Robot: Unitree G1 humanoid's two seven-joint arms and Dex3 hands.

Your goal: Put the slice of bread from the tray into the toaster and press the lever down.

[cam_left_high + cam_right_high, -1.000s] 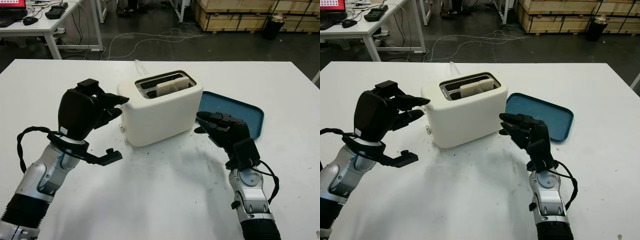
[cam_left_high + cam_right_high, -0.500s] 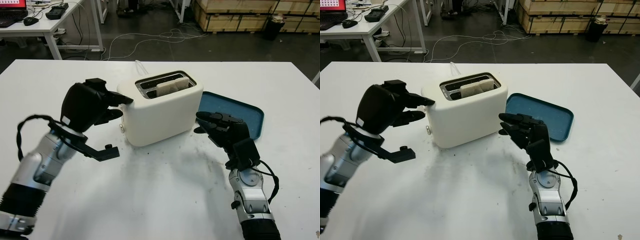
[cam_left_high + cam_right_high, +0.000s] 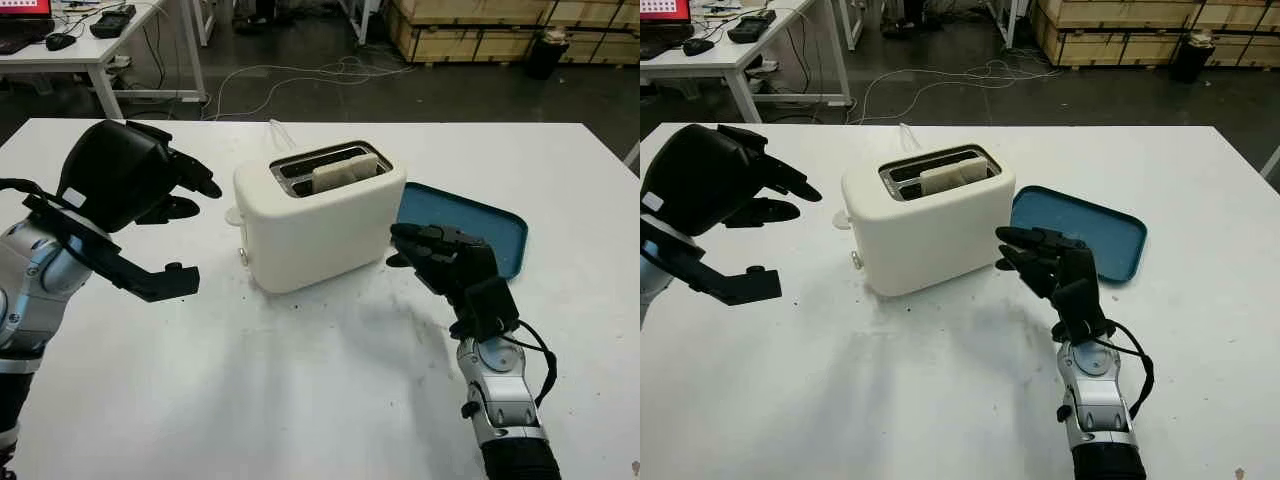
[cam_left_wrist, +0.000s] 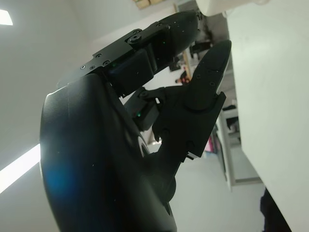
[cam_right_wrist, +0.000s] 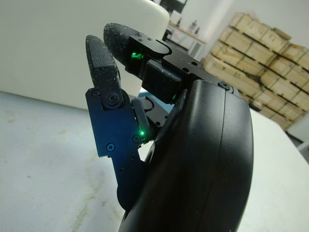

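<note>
The fingers of the left hand hold nothing and point toward the white toaster from well to its left. A second ago those fingertips were at the toaster's left end, right by the lever; the hand has since pulled back and up, leaving open worktop between them. The small white lever tab now shows at the toaster's left end. It sits fairly high on that end wall, so I judge it has not yet been pressed down, though the pictures do not settle this.

The slice of bread stands upright in the nearer of the 2 slots, its top edge above the rim, as it did a second ago. That also suggests the carriage is up. The blue tray lies just right of the toaster.

The right hand is open and holds nothing, in the same place as before, near the toaster's right end and in front of the tray.

So the bread step looks done; the lever press looks outstanding, and the left hand's retreat means it would need to come back in above the tab.
</note>
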